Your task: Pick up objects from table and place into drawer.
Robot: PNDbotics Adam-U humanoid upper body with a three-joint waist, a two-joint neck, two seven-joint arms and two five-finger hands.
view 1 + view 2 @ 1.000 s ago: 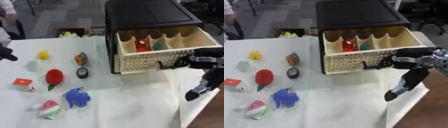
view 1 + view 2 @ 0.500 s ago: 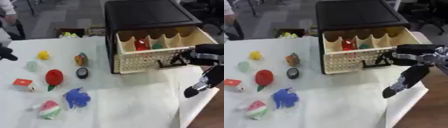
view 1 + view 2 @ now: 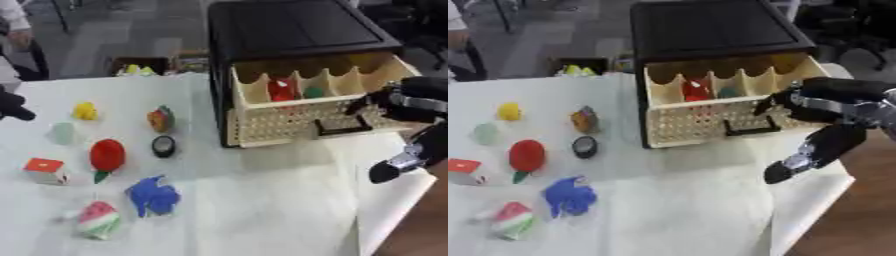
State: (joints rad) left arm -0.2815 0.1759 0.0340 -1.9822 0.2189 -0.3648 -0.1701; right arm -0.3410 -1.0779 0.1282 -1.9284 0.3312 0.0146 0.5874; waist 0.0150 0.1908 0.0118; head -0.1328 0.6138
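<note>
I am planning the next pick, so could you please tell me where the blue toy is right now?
The blue toy lies on the table's near left part, just right of the watermelon slice and below the red strawberry.

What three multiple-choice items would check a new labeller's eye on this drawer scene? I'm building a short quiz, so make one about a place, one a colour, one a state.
1. Where does the red item inside the drawer lie?
A. In a compartment beside the one with a green item
B. On the cabinet top
C. On the table by the blue toy

2. What colour is the crumpled toy nearest the watermelon slice?
A. Yellow
B. Blue
C. Orange

3. What state is the drawer in?
A. Pushed shut
B. Lifted out onto the table
C. Pulled open

Answers:
1. A: the red item sits one divider left of the green item.
2. B: the blue toy lies just right of the slice.
3. C: the compartments show from above, with the right hand at the drawer's right front corner.
</note>
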